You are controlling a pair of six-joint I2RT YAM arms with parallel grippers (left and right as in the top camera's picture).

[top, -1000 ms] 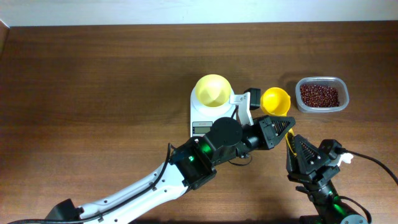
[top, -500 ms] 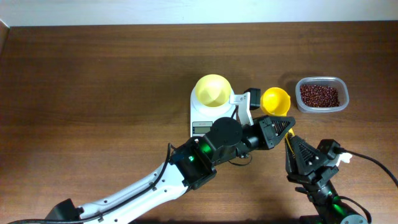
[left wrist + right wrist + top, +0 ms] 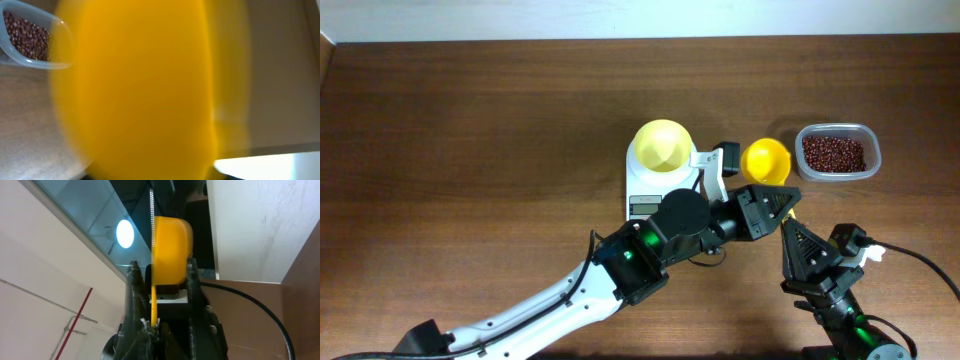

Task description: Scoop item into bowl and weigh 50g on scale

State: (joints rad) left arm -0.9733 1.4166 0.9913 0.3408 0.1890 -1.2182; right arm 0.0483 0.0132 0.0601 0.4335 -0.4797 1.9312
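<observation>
The pale-yellow bowl [image 3: 662,145] stands on the white scale [image 3: 638,190]. The beans [image 3: 834,152] lie in a clear container to the right and also show in the left wrist view as beans [image 3: 25,35]. A yellow scoop [image 3: 765,160] hovers between bowl and container, its handle running down toward me. My right gripper [image 3: 790,238] is shut on the handle's end, where the scoop handle [image 3: 153,305] runs up to the scoop cup [image 3: 171,245]. My left gripper [image 3: 782,203] sits just above along the handle with its jaws spread. The scoop [image 3: 140,90] fills the left wrist view as a blur.
The clear container [image 3: 869,160] sits at the right, close beside the scoop cup. The left arm [image 3: 630,255] stretches diagonally from the lower left across the table in front of the scale. A cable [image 3: 920,262] trails from the right arm.
My right gripper has closed on the scoop handle. My left gripper's jaws have spread apart. The scoop cup shifted slightly to the right.
</observation>
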